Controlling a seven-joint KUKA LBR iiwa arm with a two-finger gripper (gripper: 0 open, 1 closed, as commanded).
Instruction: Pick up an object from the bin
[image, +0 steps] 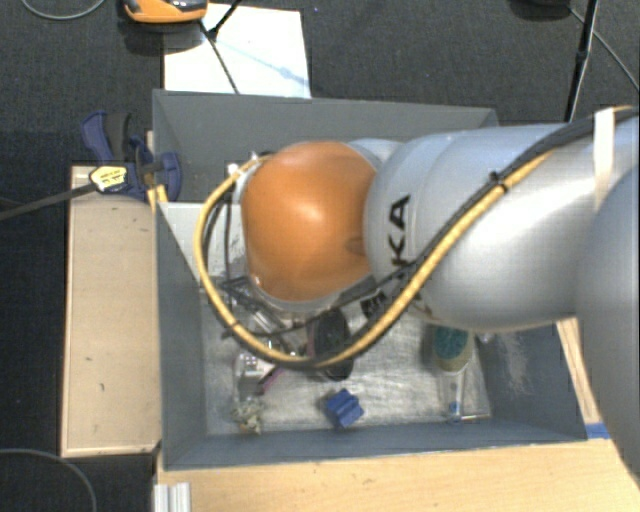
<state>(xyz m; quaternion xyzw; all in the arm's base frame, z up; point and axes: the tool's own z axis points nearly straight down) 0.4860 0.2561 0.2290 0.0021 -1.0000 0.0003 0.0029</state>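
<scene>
Orange dome cover (300, 220) on the arm's wrist sits over the middle of the grey metal bin (185, 380) and hides most of the claw (272, 325). Can't tell how far open it is or whether it has anything. Nearest on the bin floor: small silvery-pink piece (249, 385) toward the lower left corner, and small blue plastic block (342, 407) by the lower wall. Teal cylindrical bottle (447, 347) lies toward the lower right corner, beneath the arm.
</scene>
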